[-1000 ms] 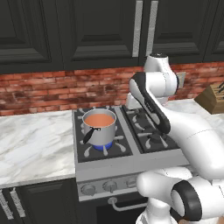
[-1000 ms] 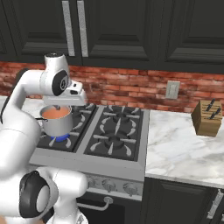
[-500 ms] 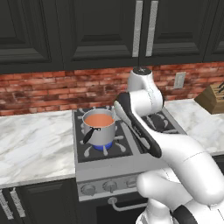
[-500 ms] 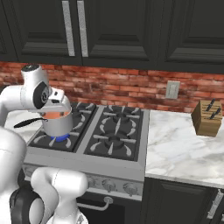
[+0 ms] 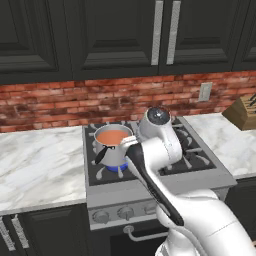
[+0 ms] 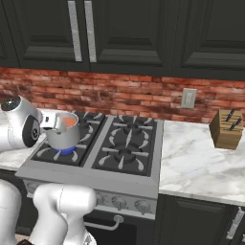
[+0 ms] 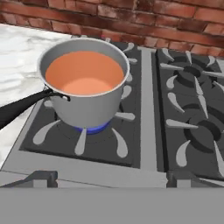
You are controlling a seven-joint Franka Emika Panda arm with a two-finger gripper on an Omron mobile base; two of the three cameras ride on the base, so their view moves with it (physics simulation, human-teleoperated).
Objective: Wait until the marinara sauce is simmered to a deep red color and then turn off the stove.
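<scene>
Orange-red marinara sauce (image 7: 84, 73) over blue flame, front-left on the stove (image 7: 148, 131) (tool's state unclear).

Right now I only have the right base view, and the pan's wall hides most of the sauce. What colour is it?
Observer: In the hand view the marinara sauce is pale orange, not deep red.
Operator: So I wait. Where does the pan's handle point? The arm covers it for me.
Observer: In the left base view the black handle slants from the saucepan toward the front edge of the stove.
Operator: The robot's body blocks the knobs on that side of my view. Are there any?
Observer: Yes, the left base view shows round grey knobs on the front panel, right below the saucepan.
</scene>
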